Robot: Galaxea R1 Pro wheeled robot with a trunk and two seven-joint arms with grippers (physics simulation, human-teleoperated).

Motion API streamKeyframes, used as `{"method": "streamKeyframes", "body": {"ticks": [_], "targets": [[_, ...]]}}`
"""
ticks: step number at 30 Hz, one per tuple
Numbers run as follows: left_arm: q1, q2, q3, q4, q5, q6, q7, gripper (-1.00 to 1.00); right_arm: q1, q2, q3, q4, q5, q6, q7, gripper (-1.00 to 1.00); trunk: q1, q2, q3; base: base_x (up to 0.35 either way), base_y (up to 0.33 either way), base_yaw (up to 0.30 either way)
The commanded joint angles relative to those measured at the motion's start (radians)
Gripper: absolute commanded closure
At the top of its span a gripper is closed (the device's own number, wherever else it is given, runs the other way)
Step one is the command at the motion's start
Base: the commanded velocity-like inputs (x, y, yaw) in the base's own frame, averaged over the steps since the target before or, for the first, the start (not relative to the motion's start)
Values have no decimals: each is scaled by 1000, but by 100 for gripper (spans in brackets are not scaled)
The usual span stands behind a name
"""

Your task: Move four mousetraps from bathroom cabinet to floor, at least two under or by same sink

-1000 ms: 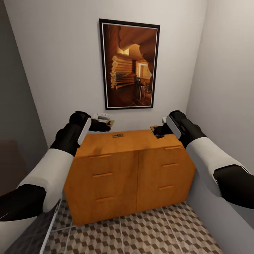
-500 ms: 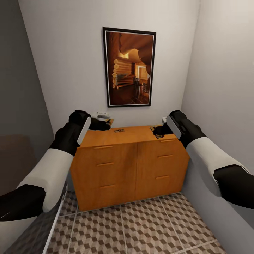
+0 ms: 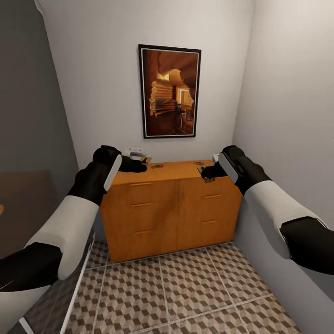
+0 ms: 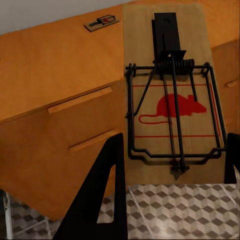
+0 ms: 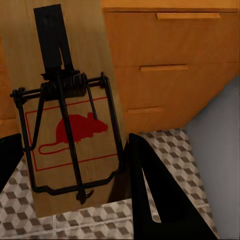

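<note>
From the head view, the robot faces the cabinet [image 3: 169, 208], both arms raised before it. The left gripper [image 3: 139, 164] and right gripper [image 3: 207, 172] each carry a trap at cabinet-top height. Two more traps, one [image 3: 157, 165] nearer the left gripper and another [image 3: 200, 163] by the right, lie on the cabinet top. The floor [image 3: 185, 292] below the cabinet has no traps on it.

At the left wrist, the fingers [image 4: 100, 195] clamp the left trap [image 4: 172, 95] by its edges, above the drawer fronts.

At the right wrist, the right trap [image 5: 65, 115] is pinched the same way.

My guess: two picked, none placed, and two left to fetch.
</note>
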Motion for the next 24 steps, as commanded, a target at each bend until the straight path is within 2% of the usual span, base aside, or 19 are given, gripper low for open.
{"method": "streamKeyframes", "body": {"ticks": [1, 10, 15, 18, 20, 23, 24], "targets": [[0, -1, -1, 0, 4, 4, 4, 100, 0, -1, 7, -1, -13, 3, -11, 100, -1, -1, -1, -347, 0, 0], [74, -11, -2, 11, 3, 4, 7, 100, 67, -2, 6, -1, -7, 3, -13, 100, -1, -1, -1, -348, 0, 0], [153, -29, -2, 16, 2, -2, 12, 100, 115, -2, 6, 4, -12, 3, -11, 100, -1, -1, -1, -349, 0, 0], [202, -36, -2, 26, 4, -8, 43, 100, 169, -2, 6, 19, -14, 3, -10, 100, -1, -1, -1, -349, 0, 0], [247, -38, -1, 58, 8, -12, 83, 100, 227, -2, 7, 45, -14, -41, -10, 100, -1, -1, -1, -349, 0, 0], [286, -39, -1, 107, 10, -17, 105, 100, 268, -3, 7, 78, -13, -83, -10, 100, -1, -1, -1, -349, 0, 0], [333, -37, 1, 262, 13, -135, 120, 100, 331, 2, 9, 169, -10, -178, -12, 100, -1, -1, -1, -349, 0, 0]]}}
